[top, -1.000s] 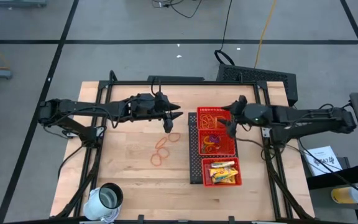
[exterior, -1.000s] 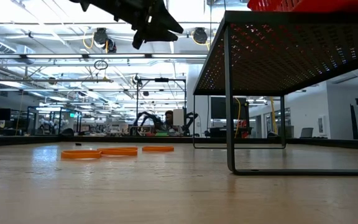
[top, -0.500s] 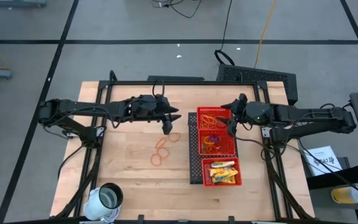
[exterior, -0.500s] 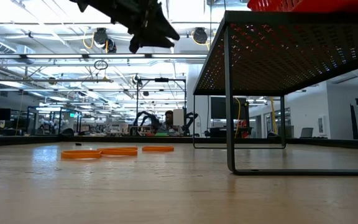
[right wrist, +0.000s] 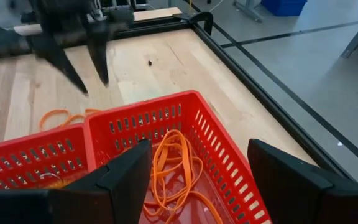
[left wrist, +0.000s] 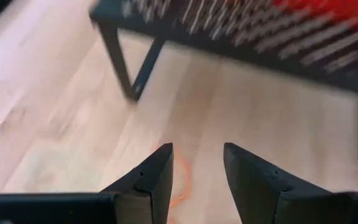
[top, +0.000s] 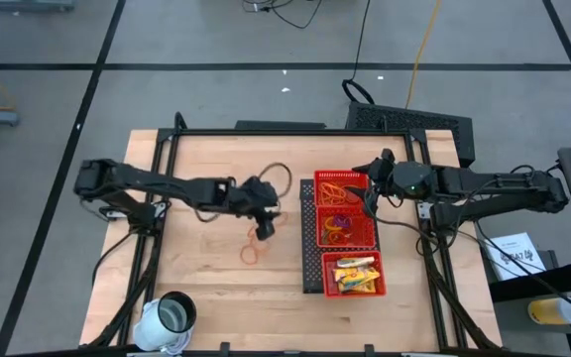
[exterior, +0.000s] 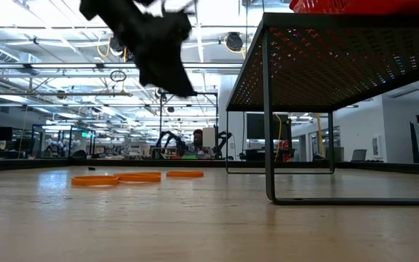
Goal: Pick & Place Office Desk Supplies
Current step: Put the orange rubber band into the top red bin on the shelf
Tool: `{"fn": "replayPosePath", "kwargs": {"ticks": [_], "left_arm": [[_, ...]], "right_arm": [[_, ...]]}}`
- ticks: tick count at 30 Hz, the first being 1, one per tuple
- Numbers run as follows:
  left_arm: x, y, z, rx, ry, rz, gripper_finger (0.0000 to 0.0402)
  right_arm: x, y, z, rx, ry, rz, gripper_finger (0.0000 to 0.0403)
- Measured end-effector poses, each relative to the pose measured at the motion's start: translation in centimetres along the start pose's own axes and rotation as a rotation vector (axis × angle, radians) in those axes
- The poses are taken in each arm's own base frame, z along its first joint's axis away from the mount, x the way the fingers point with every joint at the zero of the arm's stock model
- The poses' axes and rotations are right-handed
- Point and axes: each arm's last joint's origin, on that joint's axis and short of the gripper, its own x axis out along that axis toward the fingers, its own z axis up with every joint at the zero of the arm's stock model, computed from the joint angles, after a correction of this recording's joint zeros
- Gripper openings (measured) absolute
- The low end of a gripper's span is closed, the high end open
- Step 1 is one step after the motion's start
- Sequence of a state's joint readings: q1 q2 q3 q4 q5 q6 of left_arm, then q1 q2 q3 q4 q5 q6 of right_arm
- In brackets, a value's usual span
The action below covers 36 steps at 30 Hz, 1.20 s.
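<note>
Thin orange rubber bands [top: 252, 252] lie flat on the wooden table left of the red mesh tray [top: 312, 230]; the low view shows three of them [exterior: 140, 177]. My left gripper [top: 264, 230] hangs open above them, fingers pointing down, clear of the table [exterior: 158, 62]. In the left wrist view one band [left wrist: 183, 179] shows between its fingertips [left wrist: 197, 160]. My right gripper [top: 369, 201] hovers open over the tray's far compartment, which holds more orange bands [right wrist: 174, 167]. The middle compartment holds small coloured pieces [top: 337, 226], the near one yellow packets [top: 355, 275].
The tray stands on a black perforated stand with thin legs [exterior: 268, 116], raised above the table. A white cup [top: 171, 317] sits at the table's near left corner. A black frame [top: 295, 132] borders the table. Bare wood lies left of the bands.
My left gripper has swung from the table's far side toward the near edge and down, tipping its fingers downward, and now sits over the rubber bands on the table. The bands and the right arm have kept still.
</note>
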<state>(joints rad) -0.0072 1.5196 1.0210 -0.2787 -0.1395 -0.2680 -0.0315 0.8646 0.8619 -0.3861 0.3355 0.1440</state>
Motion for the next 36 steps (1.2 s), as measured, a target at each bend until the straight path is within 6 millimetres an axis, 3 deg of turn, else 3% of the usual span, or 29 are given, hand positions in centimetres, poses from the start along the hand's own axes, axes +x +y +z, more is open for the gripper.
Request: {"fn": "replayPosePath", "kwargs": {"ticks": [8, 13, 23, 31, 36], "left_arm": [[6.3, 0.1, -3.8, 0.011, 0.229, 0.086, 0.0152], [9.0, 1.4, -5.4, -0.062, 0.314, 0.142, 0.0152], [10.6, 3.1, -6.1, -0.125, 0.370, 0.137, 0.0142], [10.8, 3.3, -6.2, -0.152, 0.371, 0.139, 0.0020], [10.8, 3.4, -6.2, -0.168, 0.368, 0.141, 0.0009]], "right_arm": [[0.0, 0.0, 0.0, -0.003, 0.000, 0.000, 0.0254], [0.0, 0.0, 0.0, -0.001, -0.005, 0.001, 0.0254], [0.0, 0.0, 0.1, -0.004, -0.010, 0.002, 0.0254], [0.0, 0.0, 0.1, -0.004, -0.010, 0.001, 0.0254], [0.0, 0.0, 0.1, -0.004, -0.009, 0.000, 0.0254]]}}
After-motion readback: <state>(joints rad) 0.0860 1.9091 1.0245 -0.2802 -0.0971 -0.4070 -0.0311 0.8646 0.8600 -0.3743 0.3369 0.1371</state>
